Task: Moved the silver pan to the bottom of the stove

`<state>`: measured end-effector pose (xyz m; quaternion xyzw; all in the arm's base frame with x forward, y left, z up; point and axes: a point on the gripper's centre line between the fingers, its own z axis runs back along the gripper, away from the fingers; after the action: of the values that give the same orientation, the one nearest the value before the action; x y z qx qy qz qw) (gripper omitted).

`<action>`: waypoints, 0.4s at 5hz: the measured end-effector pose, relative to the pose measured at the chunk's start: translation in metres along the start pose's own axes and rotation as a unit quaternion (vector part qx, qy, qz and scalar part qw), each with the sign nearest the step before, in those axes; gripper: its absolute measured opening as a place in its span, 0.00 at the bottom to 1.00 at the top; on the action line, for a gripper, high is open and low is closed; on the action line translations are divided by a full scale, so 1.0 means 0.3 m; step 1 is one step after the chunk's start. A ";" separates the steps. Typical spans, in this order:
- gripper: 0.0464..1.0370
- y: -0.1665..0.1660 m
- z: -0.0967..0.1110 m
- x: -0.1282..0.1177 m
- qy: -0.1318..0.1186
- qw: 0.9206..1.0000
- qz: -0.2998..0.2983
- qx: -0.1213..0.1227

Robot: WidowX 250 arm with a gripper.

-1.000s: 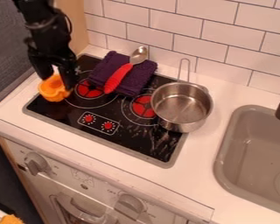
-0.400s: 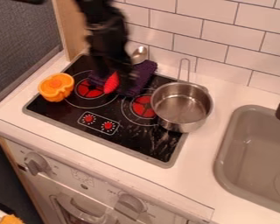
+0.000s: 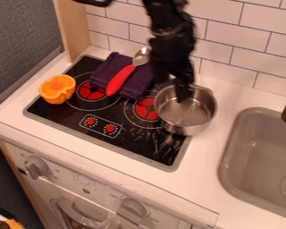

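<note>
Nearest, below the cooktop (image 3: 68, 112), is the oven front with its two grey knobs, one at left (image 3: 38, 167) and one at right (image 3: 132, 209). On the cooktop's near strip are two small red dials (image 3: 100, 125); to the right of them is the stretch of black glass where the silver pan (image 3: 192, 127) would most likely go. The pan sits farther back, across the cooktop's right edge and partly over the white counter (image 3: 211, 156), beside the right-hand burner (image 3: 146, 108).

The gripper (image 3: 172, 88) is at the pan's far left rim, its fingers apart, one reaching inside the pan; nothing looks clamped between them. If they close without the wall fully between them, the pan could slip or swing round. A one-sided hold may also let it tip, and its base could catch on the cooktop's raised border as it is drawn nearer. Pulled too far, it might overhang the counter's front.

To the right of the cooktop is the grey sink (image 3: 232, 154); a shove that way could send the pan toward it. At the cooktop's left edge sits an orange lobed toy (image 3: 57, 89). Toward its back lies a folded purple towel (image 3: 136, 87) with a red-handled spoon (image 3: 120, 80) across it, close enough for a sideways sweep of the arm to knock. Behind the cooktop rises the white tiled wall (image 3: 247, 49).
</note>
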<state>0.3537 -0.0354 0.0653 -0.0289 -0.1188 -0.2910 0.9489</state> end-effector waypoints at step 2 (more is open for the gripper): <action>0.96 -0.127 -0.056 0.063 0.006 0.998 -0.062 -0.010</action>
<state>0.3511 -0.0795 0.0532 -0.0295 -0.1117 -0.3511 0.9292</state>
